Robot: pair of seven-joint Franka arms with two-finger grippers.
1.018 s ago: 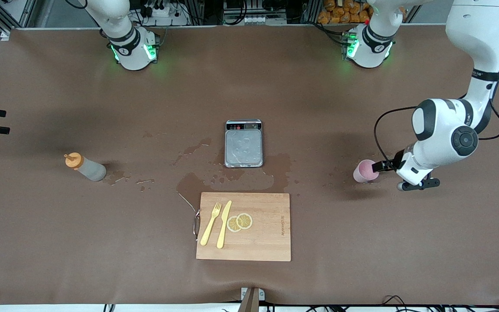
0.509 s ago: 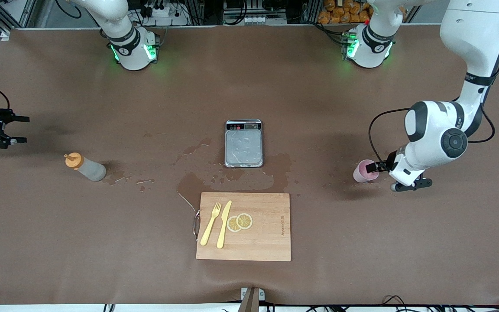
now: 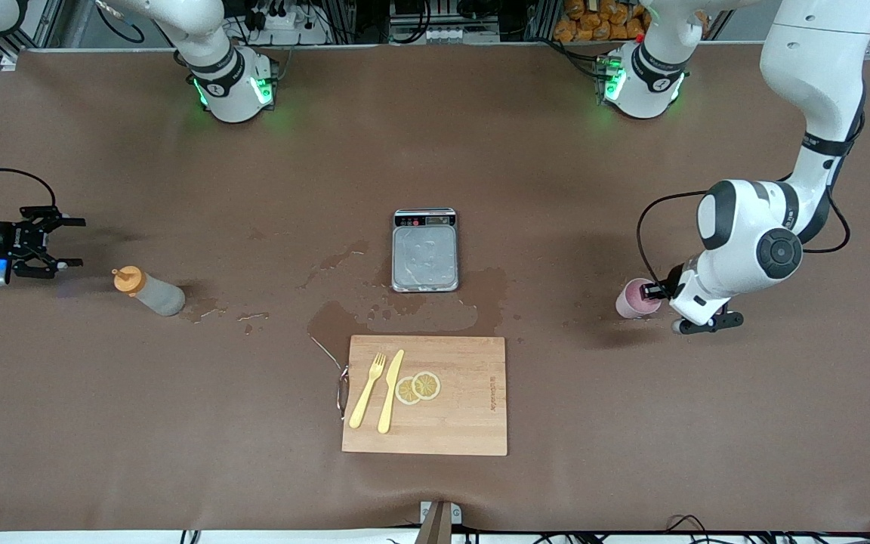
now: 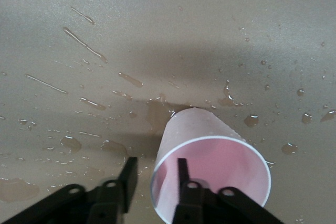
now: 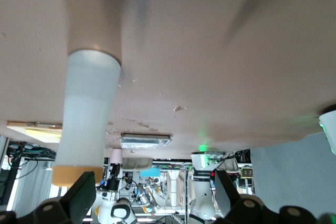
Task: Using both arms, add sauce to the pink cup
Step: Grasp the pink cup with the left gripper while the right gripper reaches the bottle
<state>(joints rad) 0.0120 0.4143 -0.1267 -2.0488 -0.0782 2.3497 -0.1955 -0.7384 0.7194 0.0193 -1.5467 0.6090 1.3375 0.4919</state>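
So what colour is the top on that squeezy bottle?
Orange. The nozzle cap on the translucent greyish plastic squeeze bottle shows best in the front view.

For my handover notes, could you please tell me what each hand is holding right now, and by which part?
The left hand is still closing on the pink cup's rim wall, one finger inside, one outside. The right hand is open beside the sauce bottle, holding nothing.

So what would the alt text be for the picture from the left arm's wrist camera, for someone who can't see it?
A pale pink cup stands on a brown table dotted with spilled droplets, seen from just above. The left gripper straddles its rim, one black finger inside the cup and the other outside, just clear of its wall.
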